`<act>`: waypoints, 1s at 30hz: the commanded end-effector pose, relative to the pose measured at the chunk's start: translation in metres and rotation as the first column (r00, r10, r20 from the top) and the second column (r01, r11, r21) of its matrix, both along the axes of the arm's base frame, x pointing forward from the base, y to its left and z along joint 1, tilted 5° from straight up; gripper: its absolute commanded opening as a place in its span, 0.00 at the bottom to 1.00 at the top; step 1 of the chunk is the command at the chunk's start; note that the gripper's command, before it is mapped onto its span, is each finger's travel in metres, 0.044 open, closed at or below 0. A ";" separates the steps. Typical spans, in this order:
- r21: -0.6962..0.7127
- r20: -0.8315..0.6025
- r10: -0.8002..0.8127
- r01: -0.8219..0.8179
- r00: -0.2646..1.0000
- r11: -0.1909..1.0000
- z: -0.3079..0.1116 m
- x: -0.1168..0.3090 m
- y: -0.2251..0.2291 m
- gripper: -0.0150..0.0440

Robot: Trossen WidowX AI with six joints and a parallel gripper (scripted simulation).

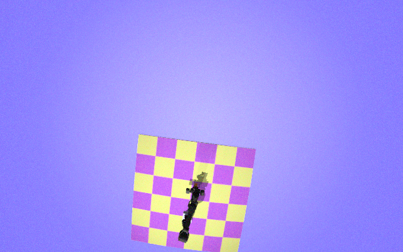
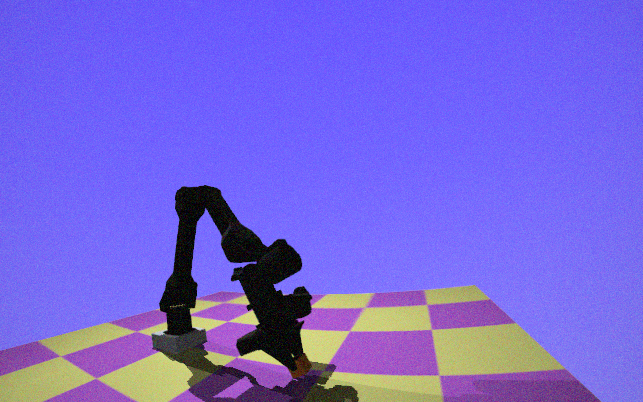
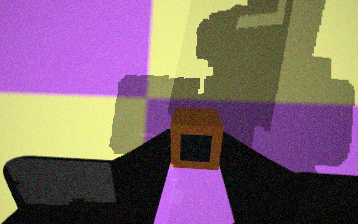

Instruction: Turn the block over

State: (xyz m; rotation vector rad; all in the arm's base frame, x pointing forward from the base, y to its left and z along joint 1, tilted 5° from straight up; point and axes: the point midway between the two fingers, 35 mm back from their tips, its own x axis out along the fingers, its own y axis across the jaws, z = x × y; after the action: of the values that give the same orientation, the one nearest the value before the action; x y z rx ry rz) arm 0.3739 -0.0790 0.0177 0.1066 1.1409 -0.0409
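Note:
The small orange-brown block [image 1: 195, 185] [image 2: 303, 366] [image 3: 196, 118] is between the fingertips of my gripper [image 2: 298, 363] [image 3: 195, 136], which is shut on it. In the wrist view a finger presses each side of the block. Its marked side, a dark square [image 3: 196, 148] in an orange rim, faces the wrist camera, back toward the gripper. In the exterior view the gripper slants down and the block is tilted, low over the checkered table [image 1: 146, 145] [image 2: 494, 350]. Whether its lower edge touches the table I cannot tell. In the top view the block is barely visible.
The arm's grey base [image 2: 179, 341] stands on the table behind the gripper. The arm and gripper cast dark shadows [image 2: 341, 391] [image 3: 241, 60] around and beyond the block. The table's far edge [image 1: 178, 140] shows in the top view.

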 end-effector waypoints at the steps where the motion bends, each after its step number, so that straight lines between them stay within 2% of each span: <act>1: -0.002 0.067 -0.006 0.006 0.998 1.000 0.006 -0.002 0.000 0.25; 9: -0.005 0.099 -0.008 0.008 0.995 1.000 0.005 -0.002 0.000 0.25; 30: -0.026 0.404 -0.026 0.040 0.914 0.999 -0.026 0.008 -0.001 0.25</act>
State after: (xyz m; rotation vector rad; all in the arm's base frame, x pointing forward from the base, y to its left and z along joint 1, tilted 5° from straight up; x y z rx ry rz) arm 0.3849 -0.0816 -0.0023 0.0900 0.7491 -0.0667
